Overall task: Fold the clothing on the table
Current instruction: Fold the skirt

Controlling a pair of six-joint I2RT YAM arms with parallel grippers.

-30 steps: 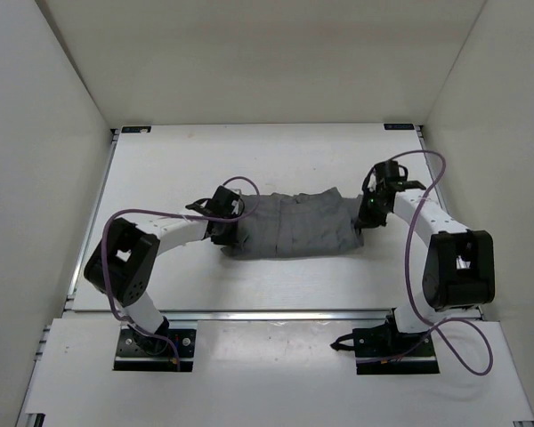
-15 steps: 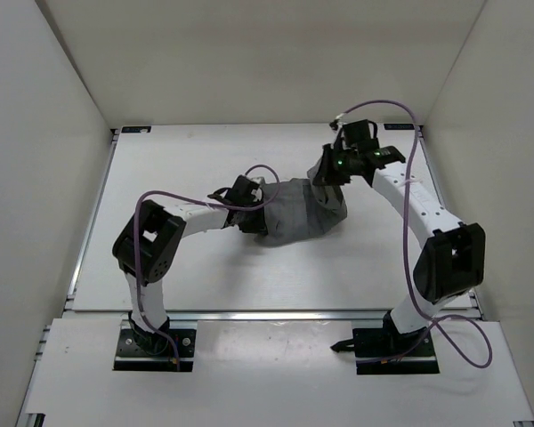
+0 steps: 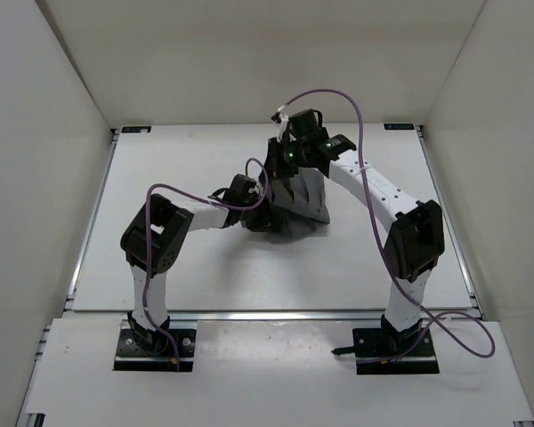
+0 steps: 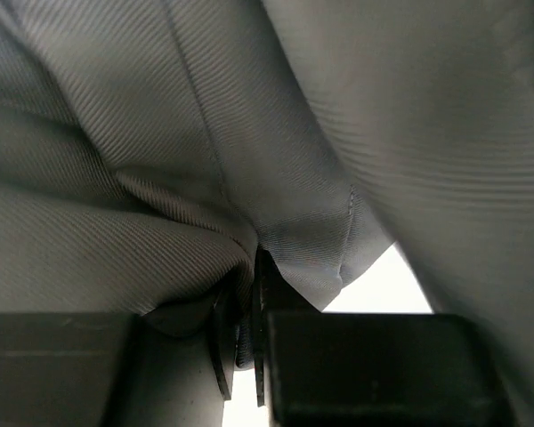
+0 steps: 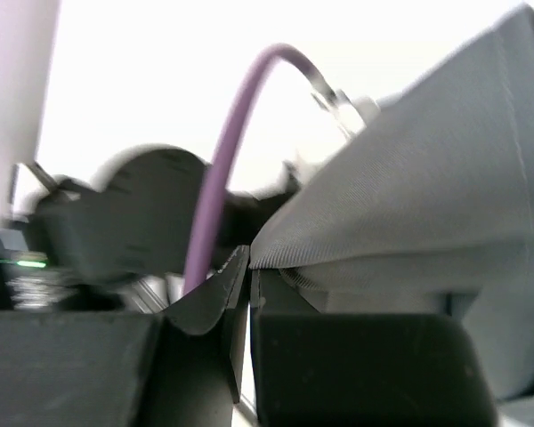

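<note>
From above, both grippers' fingertips are lost behind cloth and black wrist housings. Up close, the left gripper (image 4: 249,298) pinches a fold of the mid-grey creased fabric garment (image 4: 205,133). The right gripper (image 5: 247,276), in front of a blurred purple cable (image 5: 222,169), is pressed together on the garment's edge. The garment hangs bunched, lifted at its far side, over the middle of the flat white counter with a silver rail edge (image 3: 178,160), which sits between plain white walls (image 3: 249,53).

place: robot lab cell | evidence: white walls (image 3: 44,133), railed table (image 3: 205,276)
</note>
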